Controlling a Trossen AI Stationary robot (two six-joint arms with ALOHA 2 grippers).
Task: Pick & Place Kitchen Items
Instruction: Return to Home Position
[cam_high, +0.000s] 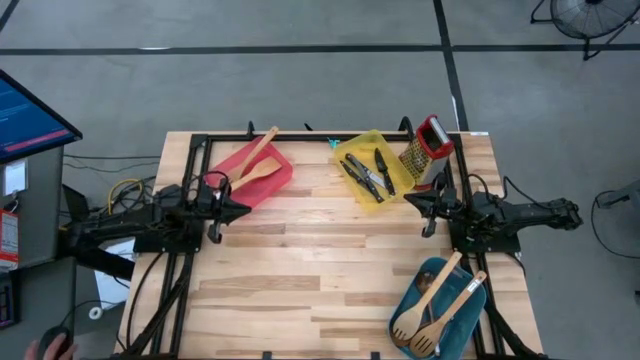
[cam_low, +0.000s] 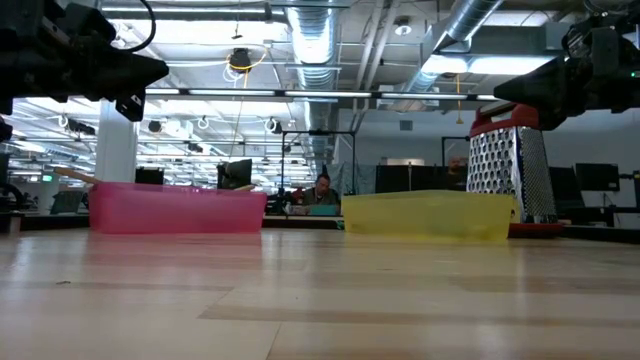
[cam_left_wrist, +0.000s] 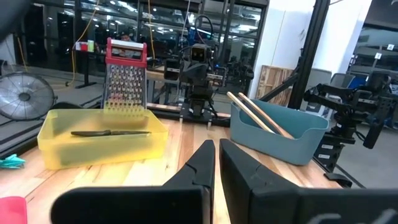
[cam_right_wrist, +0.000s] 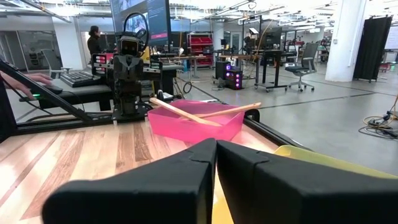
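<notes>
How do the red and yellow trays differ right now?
The red tray holds pale wooden spatulas, one handle poking over its rim; the yellow tray holds black-handled knives lying inside. The red tray stands alone, the yellow tray beside the grater. Both sit along the table's far edge.

The left gripper (cam_left_wrist: 217, 147) hangs above the wooden table (cam_left_wrist: 180, 146) with its fingers drawn together, only a thin seam between them. Beyond it on one side sits a yellow bin (cam_left_wrist: 99, 148) with a black knife (cam_left_wrist: 111, 132) lying flat inside and a steel box grater (cam_left_wrist: 126, 78) with a red top standing upright just behind. On the other side a teal bin (cam_left_wrist: 280, 135) holds two wooden handles (cam_left_wrist: 254, 112) leaning out over its rim, and far across the table the right arm (cam_left_wrist: 199, 74) faces back.
</notes>
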